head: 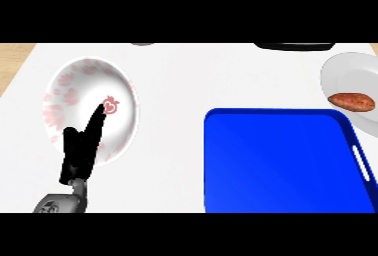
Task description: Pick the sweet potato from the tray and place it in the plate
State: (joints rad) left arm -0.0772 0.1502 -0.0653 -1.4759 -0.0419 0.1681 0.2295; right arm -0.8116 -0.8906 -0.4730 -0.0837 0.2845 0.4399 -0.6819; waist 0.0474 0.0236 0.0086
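The sweet potato (352, 101), reddish-brown and oblong, is seen lying flat on the plain white plate (341, 72) at the view's right edge. The blue tray (280, 165), rectangular with a raised rim, is set just beside that plate.

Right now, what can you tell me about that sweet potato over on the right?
The sweet potato is a small reddish-brown oval with a slightly mottled skin, lying on its side on a plain white plate at the counter's right edge. It is whole and unheld; only the plate touches it. The blue tray sits apart, just below and left of it.
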